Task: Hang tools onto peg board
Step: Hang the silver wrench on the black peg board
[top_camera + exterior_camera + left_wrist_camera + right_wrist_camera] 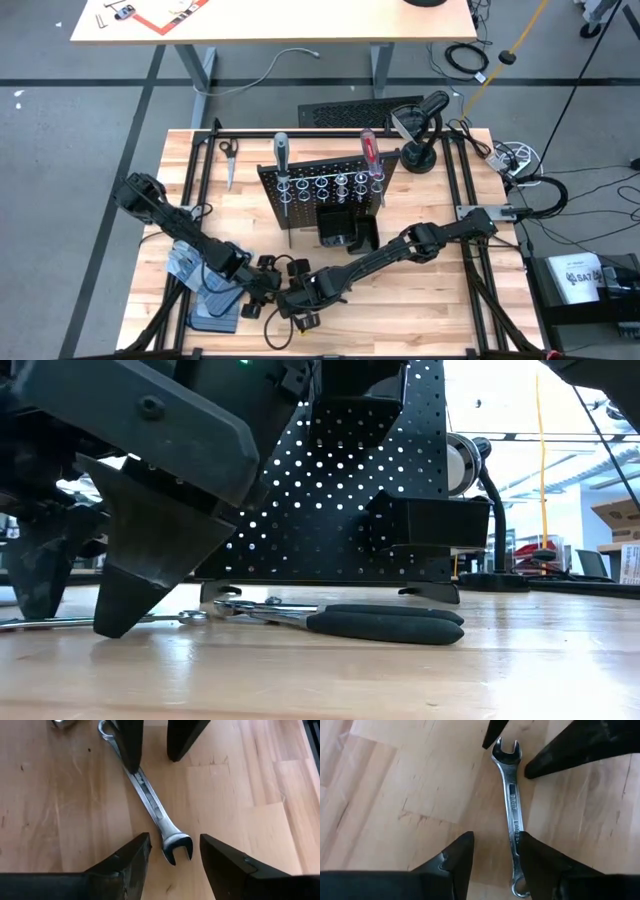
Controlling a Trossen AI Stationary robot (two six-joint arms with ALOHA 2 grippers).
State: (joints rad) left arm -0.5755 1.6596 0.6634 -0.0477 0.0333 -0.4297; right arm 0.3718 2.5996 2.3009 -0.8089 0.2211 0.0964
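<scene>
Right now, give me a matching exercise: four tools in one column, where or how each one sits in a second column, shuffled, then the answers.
1. wrench
2. red-handled screwdriver
3. grey-handled screwdriver
4. pliers

a. upright in the left-end ring of the peg board
b. flat on the table, black handles
c. flat between the open left gripper and the open right gripper
d. upright in a ring near the board's right end

Pairs: 1-c, 2-d, 3-a, 4-b

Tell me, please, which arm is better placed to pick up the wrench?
Probably the left: its open end effector straddles the wrench at its open-jawed end, while the right end effector, also open, has the shank beside one finger.
</scene>
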